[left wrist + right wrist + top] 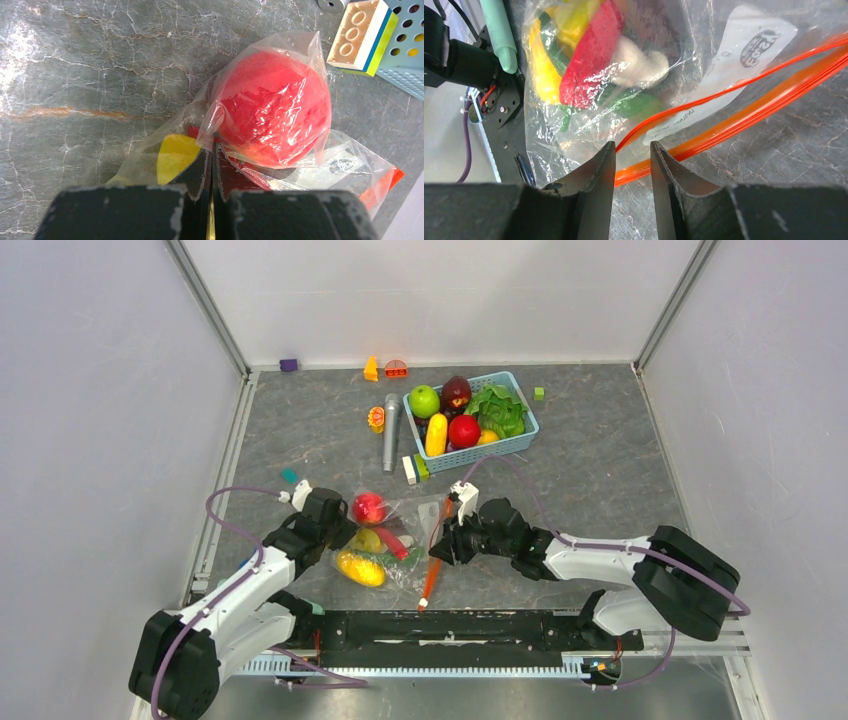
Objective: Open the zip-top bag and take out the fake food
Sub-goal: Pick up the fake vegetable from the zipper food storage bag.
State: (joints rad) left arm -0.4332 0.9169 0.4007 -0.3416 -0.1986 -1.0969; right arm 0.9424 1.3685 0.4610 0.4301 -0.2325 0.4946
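Note:
The clear zip-top bag (405, 540) lies on the table between my two grippers. Its orange zip strip (432, 575) runs along its right edge. The fake food is inside: a red round fruit (368, 507), yellow pieces (360, 567) and a red piece (396, 544). My left gripper (338, 532) is shut on a fold of the bag's plastic (214, 135) just below the red fruit (275, 105). My right gripper (441, 545) is open, its fingertips (610, 150) straddling the zip strip (744, 117), whose two tracks are parted further along. A white piece (641, 62) shows in the bag.
A light-blue basket (520, 442) at the back holds a green apple (424, 400), lettuce (498, 410) and other produce. A grey cylinder (390, 432) and a white-and-green block (412, 469) lie just behind the bag. Small toys sit near the back wall.

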